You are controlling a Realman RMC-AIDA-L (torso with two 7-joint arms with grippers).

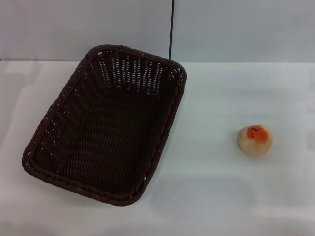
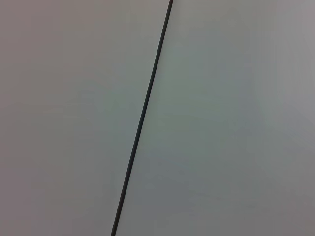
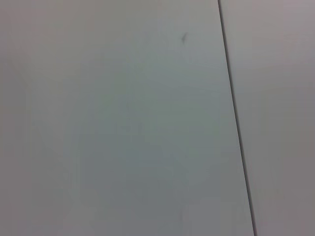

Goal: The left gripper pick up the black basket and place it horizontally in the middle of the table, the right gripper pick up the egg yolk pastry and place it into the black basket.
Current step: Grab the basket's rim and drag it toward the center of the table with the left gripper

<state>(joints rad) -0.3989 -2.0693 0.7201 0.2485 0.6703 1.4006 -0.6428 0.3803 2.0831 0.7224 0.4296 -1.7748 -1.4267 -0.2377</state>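
White, smooth and faintly glossy, the tabletop (image 1: 216, 196) fills the near part of the head view and carries both task things.

Nearest on the robot's left lies the black basket (image 1: 106, 123), a large rectangular woven piece, very dark brown-black, with a braided rim and slanted openwork sides. It sits upright with its open mouth facing up and nothing inside. Its long axis runs at an angle: one short end is close to the near edge on the left, and the other short end points away toward the far middle of the tabletop.

Farther right, well apart from the basket, the egg yolk pastry (image 1: 254, 139) rests directly on the tabletop. It is a small round cream-beige ball whose orange-red glazed top, marked with dark specks, faces up.

Beyond the tabletop stands a pale grey wall (image 1: 236, 29), split by a thin dark vertical seam (image 1: 171, 29) that rises just behind the basket's far corner.

Neither the left hand nor the right hand appears in any view, so whether they are open or closed cannot be told. Both wrist views show only pale panels crossed by a dark line (image 2: 142, 118) (image 3: 235, 118).

No brand, label or writing is readable anywhere.
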